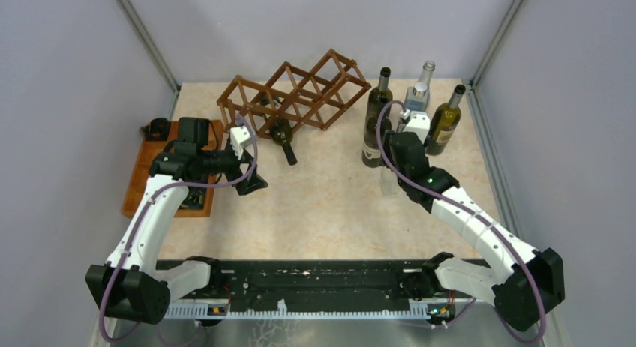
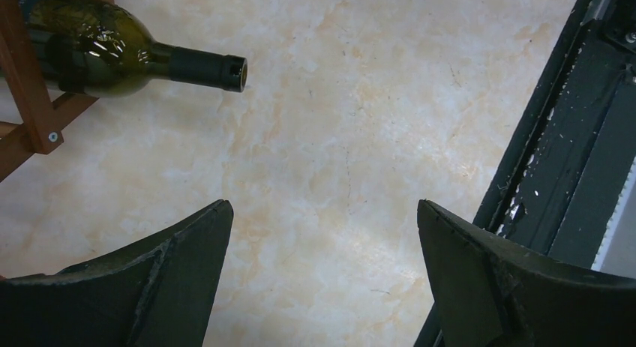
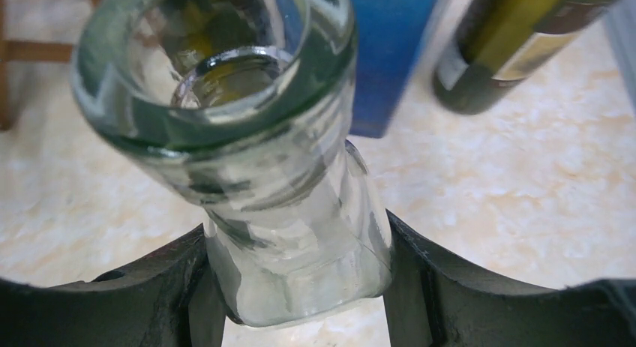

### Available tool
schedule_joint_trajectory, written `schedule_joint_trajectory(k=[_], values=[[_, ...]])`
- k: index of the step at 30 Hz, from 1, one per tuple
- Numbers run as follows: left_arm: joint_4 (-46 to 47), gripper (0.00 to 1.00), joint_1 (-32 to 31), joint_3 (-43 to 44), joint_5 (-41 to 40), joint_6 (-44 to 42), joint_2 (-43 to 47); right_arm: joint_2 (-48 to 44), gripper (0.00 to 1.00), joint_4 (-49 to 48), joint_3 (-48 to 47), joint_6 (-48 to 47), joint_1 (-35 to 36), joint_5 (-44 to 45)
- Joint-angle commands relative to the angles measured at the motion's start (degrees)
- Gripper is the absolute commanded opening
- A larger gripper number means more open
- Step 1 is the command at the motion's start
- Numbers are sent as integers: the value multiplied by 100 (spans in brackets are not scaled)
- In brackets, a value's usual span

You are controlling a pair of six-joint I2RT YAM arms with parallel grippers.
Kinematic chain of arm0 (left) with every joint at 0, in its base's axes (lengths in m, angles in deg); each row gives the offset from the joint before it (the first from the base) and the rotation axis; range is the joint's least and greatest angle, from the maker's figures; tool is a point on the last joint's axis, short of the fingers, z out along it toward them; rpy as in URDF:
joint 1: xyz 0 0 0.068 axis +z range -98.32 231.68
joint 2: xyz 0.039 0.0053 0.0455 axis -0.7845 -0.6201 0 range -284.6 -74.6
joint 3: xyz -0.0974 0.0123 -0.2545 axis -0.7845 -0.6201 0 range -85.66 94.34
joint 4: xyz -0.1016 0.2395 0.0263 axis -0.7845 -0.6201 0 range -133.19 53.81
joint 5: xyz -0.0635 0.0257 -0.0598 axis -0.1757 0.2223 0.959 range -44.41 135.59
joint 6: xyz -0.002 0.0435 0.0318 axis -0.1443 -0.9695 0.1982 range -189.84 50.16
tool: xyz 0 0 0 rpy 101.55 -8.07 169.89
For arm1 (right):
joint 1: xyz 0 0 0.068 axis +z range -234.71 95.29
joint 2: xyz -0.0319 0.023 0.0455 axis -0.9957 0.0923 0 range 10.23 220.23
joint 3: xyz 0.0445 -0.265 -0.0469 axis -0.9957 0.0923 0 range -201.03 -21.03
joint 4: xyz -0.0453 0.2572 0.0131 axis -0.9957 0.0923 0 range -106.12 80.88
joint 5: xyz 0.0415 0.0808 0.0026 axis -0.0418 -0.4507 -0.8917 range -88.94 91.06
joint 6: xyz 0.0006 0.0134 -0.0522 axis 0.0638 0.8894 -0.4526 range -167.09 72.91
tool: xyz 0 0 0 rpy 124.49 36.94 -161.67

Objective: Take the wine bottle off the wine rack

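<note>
Nothing is off yet: the dark green glass wine bottle [image 2: 112, 51] lies in the reddish-brown wooden lattice wine rack [image 1: 300, 92], neck jutting toward five o'clock. At its eight o'clock the left fingers [image 2: 184, 283] gape wide, empty; the right fingers [image 3: 465, 302] clamp a clear glass bottle [image 3: 285, 242].

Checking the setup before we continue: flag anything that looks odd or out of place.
Nothing spilled or broken. The wine rack sits skewed to the table edges, a green bottle jutting from a lower cell. The right claw clamps a clear bottle away from the rack.
</note>
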Motion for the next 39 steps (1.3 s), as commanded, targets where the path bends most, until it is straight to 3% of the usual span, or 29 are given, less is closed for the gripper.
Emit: schedule_joint_trajectory(k=[1,14,23,27,32,34,39], values=[[85,99,-15,194,-134,-62,15,149,0,-904,-20,168,-373,609],[179,99,-15,130,-355,-118,121,1098,0,-2124,174,119,-572,928],[371,99,-15,96,-580,-2,196,1109,0,-2243,505,265,-569,962],[443,99,-15,135,-616,141,144,907,19,-2316,771,292,-572,826],[465,99,-6,329,-735,473,-37,703,69,-2004,770,443,-572,706],[464,99,1,423,-801,568,-105,530,78,-1774,712,494,-569,603],[528,99,27,578,-865,765,-227,38,91,-1242,296,425,-564,332]])
